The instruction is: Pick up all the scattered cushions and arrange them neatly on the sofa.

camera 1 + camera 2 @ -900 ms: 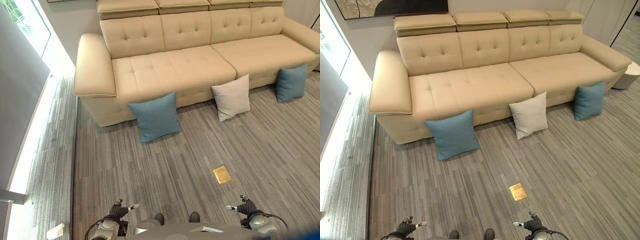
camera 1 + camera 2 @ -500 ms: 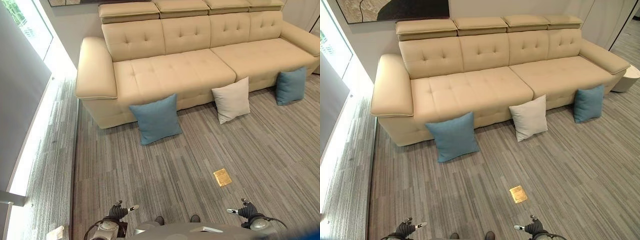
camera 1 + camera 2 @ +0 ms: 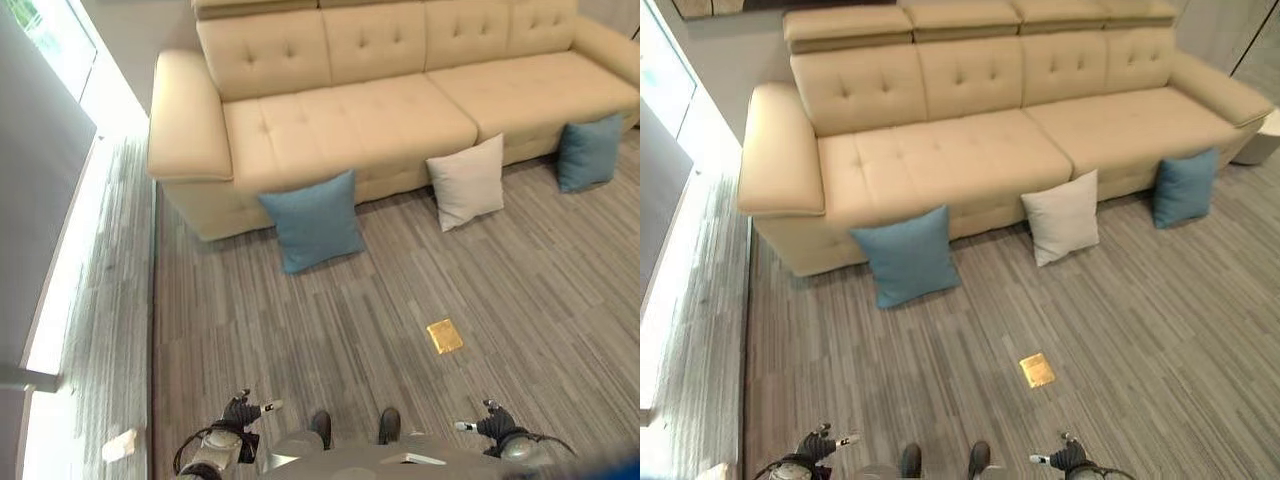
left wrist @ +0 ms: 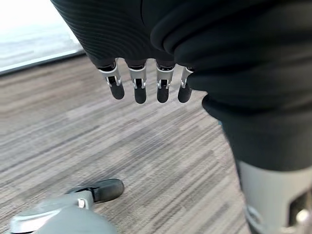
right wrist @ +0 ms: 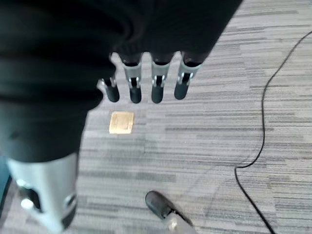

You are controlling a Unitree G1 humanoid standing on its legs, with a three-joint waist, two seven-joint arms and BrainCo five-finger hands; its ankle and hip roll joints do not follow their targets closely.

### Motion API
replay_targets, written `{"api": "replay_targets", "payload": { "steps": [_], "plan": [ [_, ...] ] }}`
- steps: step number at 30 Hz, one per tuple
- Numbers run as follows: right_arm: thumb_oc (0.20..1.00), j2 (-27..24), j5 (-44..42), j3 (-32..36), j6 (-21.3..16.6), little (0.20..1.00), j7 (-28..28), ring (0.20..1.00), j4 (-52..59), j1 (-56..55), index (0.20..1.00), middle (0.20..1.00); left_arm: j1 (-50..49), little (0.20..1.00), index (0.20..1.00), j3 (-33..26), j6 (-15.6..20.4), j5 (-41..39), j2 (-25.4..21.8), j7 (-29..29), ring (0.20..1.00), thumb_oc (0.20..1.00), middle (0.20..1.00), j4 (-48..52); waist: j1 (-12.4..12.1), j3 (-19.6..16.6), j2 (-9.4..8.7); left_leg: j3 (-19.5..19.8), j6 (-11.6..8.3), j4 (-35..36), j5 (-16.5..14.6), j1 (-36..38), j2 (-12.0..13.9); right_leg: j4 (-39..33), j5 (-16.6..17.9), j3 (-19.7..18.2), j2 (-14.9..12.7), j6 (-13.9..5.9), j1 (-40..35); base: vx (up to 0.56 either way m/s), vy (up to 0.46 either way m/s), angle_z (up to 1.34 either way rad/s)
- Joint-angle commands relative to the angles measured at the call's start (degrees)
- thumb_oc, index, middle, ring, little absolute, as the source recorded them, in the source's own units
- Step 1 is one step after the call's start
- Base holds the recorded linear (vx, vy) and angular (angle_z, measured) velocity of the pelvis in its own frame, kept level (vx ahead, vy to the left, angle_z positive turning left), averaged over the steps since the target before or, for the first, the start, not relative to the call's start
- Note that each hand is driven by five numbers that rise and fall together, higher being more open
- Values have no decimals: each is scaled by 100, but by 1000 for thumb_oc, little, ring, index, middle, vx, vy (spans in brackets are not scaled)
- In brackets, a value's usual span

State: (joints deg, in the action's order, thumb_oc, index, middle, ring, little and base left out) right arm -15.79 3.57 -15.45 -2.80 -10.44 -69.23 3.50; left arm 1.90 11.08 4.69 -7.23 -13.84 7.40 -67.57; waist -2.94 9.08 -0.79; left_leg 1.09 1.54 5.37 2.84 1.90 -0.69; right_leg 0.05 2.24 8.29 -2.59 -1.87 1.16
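Note:
A long beige sofa (image 3: 970, 150) stands across the far side. Three cushions lean upright against its front on the floor: a large blue cushion (image 3: 906, 256) at the left, a white cushion (image 3: 1062, 216) in the middle and a smaller blue cushion (image 3: 1185, 187) at the right. My left hand (image 3: 240, 412) hangs low near the bottom left with straight fingers (image 4: 140, 89) and holds nothing. At the bottom right my right hand (image 3: 490, 424) hangs the same way, its fingers (image 5: 156, 86) straight over bare floor. Both hands are far from the cushions.
A small brass floor plate (image 3: 444, 336) is set into the grey striped carpet between me and the sofa. A bright window strip (image 3: 55, 300) runs along the left wall. A pale round side table (image 3: 1268, 138) stands off the sofa's right end.
The whole picture has shifted, so the camera has moved: the sofa sits higher. The cushions lie where they were. Both hands hang as before.

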Motion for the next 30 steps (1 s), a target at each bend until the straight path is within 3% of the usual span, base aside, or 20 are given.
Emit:
{"api": "replay_targets", "payload": {
  "steps": [1, 4, 8, 10, 11, 12, 14, 19, 20, 21, 22, 24, 25, 30],
  "plan": [
    [1000, -105, -129, -144, -92, 1000, -128, 1000, 115, 156, 1000, 1000, 319, 1000, 1000, 36, 83, 27, 39, 33, 1000, 1000, 1000, -259, -43, -39, -64, 306, -76, -37, -198, -77, -115, 373, -667, -294, -136, -403, -393, 33, -207, 60],
    [1000, -146, -225, -109, -148, 1000, -126, 1000, 192, 166, 1000, 1000, 323, 1000, 1000, 44, 69, -39, 78, 19, 1000, 1000, 1000, -305, -88, 37, -130, 570, -196, -214, -161, -152, -85, 118, -757, -113, -29, -262, -620, 10, -209, 63],
    [1000, -205, -294, -68, -189, 1000, -132, 1000, 191, 172, 1000, 1000, 295, 1000, 1000, 62, 37, -34, 172, -21, 1000, 1000, 1000, -400, -79, 155, -155, 551, -310, -722, -190, -489, -131, -186, -719, 209, -7, -181, -766, -64, -119, 70],
    [1000, -234, -316, -49, -176, 1000, -142, 1000, 195, 173, 1000, 1000, 293, 1000, 1000, 83, 26, -34, 211, -10, 1000, 1000, 1000, -397, -29, 218, -174, 194, -338, -981, -198, -738, -109, -328, -682, 368, -44, -169, -796, -102, -18, 63],
    [1000, -250, -321, -44, -169, 1000, -143, 1000, 196, 160, 1000, 1000, 287, 1000, 1000, 87, 24, -32, 221, -6, 1000, 1000, 1000, -389, 1, 235, -184, -153, -318, -1069, -219, -823, -59, -384, -654, 459, -62, -164, -812, -86, -1, 62],
    [1000, -241, -337, -41, -128, 1000, -129, 1000, 176, 119, 1000, 1000, 272, 1000, 1000, 67, 18, -21, 233, 1, 1000, 1000, 1000, -354, 55, 232, -196, -801, -256, -1153, -266, -894, 75, -475, -637, 579, -77, -155, -837, -54, 11, 65],
    [1000, -208, -321, -61, -96, 1000, -114, 1000, 134, 114, 1000, 1000, 248, 1000, 1000, 28, 14, 0, 221, 3, 1000, 1000, 1000, -339, 60, 182, -192, -1121, -210, -1062, -319, -848, 129, -501, -634, 613, -56, -171, -823, 32, 37, 69],
    [1000, -101, -199, -164, -67, 1000, -80, 1000, 109, 161, 1000, 1000, 163, 1000, 1000, -44, -40, 142, 147, 26, 1000, 1000, 1000, -471, -4, -19, -278, -969, -40, -757, -471, -600, -66, -247, -704, 568, -126, -300, -807, 177, 109, -9],
    [1000, -85, -178, -166, -56, 1000, -63, 1000, 122, 166, 1000, 1000, 153, 1000, 1000, -49, -43, 166, 129, 13, 1000, 1000, 1000, -465, -20, -39, -261, -956, 7, -662, -502, -489, -102, 30, -765, 559, -175, -334, -742, 114, 158, -8],
    [1000, -73, -139, -176, -37, 1000, -42, 1000, 177, 187, 1000, 1000, 167, 1000, 1000, -52, -49, 213, 81, 20, 1000, 1000, 1000, -445, -14, 16, -197, -948, 72, -531, -544, -303, -125, 817, -789, 571, -311, -435, -460, 114, 158, -7],
    [1000, -74, -139, -175, -36, 1000, -42, 1000, 177, 189, 1000, 1000, 168, 1000, 1000, -52, -49, 213, 82, 20, 1000, 1000, 1000, -445, -17, -8, -193, -952, 71, -533, -536, -335, -119, 810, -775, 568, -305, -432, -431, 84, 157, -17],
    [1000, -74, -74, -243, -33, 1000, -19, 1000, 247, 259, 1000, 1000, 220, 1000, 1000, -39, -45, 233, -10, 35, 1000, 1000, 1000, -393, 55, 137, -93, -862, 162, -427, -579, -84, -104, 1956, -401, 467, -390, -676, 151, 130, 129, -12],
    [1000, -82, -58, -246, -28, 1000, -16, 1000, 258, 266, 1000, 1000, 236, 1000, 1000, -43, -42, 238, -34, 35, 1000, 1000, 1000, -385, 84, 155, -68, -816, 166, -365, -590, 26, -101, 2098, -350, 421, -385, -674, 325, 188, 97, -11],
    [1000, -139, -16, -275, -9, 1000, -39, 1000, 295, 328, 1000, 1000, 270, 1000, 1000, -17, -34, 257, -63, 38, 1000, 1000, 1000, -354, 158, 246, -30, -710, 152, -227, -767, 471, -123, 1215, -255, 785, -471, -478, 632, 224, -53, 1]
  ]
}}
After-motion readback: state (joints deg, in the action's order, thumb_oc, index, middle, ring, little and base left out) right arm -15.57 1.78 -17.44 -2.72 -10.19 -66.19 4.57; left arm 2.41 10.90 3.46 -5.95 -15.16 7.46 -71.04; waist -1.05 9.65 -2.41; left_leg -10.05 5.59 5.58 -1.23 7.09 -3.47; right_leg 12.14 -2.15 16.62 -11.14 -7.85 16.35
